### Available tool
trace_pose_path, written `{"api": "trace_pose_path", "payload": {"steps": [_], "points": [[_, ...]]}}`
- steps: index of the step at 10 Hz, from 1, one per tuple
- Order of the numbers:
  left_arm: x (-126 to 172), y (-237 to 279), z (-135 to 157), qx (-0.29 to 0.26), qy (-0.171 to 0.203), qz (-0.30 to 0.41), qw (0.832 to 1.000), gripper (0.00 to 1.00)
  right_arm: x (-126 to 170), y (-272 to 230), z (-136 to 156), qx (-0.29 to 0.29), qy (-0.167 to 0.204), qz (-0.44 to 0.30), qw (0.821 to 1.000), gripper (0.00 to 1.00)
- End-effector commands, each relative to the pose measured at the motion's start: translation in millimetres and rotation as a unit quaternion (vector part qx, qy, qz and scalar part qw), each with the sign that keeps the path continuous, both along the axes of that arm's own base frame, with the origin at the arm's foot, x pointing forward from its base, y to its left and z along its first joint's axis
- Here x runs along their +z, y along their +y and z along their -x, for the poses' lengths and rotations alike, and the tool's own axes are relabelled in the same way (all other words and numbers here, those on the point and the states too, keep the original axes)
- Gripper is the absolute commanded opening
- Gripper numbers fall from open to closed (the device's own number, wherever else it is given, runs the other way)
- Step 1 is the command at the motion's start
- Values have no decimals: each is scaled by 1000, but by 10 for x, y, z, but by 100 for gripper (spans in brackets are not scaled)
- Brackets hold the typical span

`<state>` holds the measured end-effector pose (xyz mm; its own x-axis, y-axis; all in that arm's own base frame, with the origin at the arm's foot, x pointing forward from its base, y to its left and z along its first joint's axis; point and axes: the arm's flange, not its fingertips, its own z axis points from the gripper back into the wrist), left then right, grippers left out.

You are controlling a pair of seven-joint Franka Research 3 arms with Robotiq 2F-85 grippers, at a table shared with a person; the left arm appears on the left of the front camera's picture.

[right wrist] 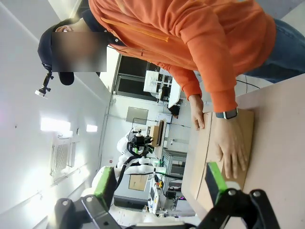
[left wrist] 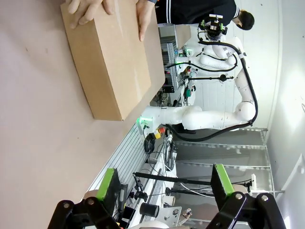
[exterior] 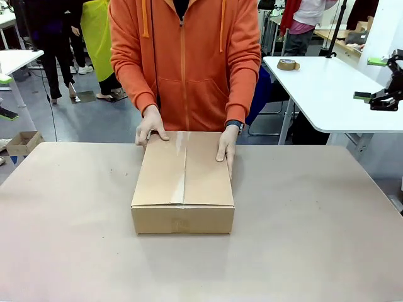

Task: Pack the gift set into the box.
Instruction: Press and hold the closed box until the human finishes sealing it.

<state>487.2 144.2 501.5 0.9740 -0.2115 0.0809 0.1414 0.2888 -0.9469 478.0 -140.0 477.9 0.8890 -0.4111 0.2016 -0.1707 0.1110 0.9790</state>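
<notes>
The box (exterior: 182, 182) sits on the brown table (exterior: 302, 239), its four flaps folded shut so that whatever is inside is hidden; a glossy streak runs along the middle seam, which may be clear tape, though the glare makes that hard to settle. A person in an orange hoodie (exterior: 182, 56) stands just beyond the box's far side. One hand (exterior: 151, 128) lies flat on one far corner of the box top, and the other hand (exterior: 225, 146), with a dark watch (exterior: 235, 125) on its wrist, rests on the opposite far corner. The left gripper (left wrist: 165, 181) hangs well apart from the box, its green-padded fingers spread wide with nothing between them; the box lies beyond it in the left wrist view. The right gripper (right wrist: 159, 180) is likewise spread wide and holds nothing, looking at the box from the side, apart from it.
</notes>
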Motion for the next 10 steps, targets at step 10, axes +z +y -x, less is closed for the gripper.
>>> {"api": "trace_pose_path", "payload": {"steps": [10], "points": [[-253,-2087,-248,-290,-444,-25,848,100,-351,2371,-197,250,-430,110,860,100]]}}
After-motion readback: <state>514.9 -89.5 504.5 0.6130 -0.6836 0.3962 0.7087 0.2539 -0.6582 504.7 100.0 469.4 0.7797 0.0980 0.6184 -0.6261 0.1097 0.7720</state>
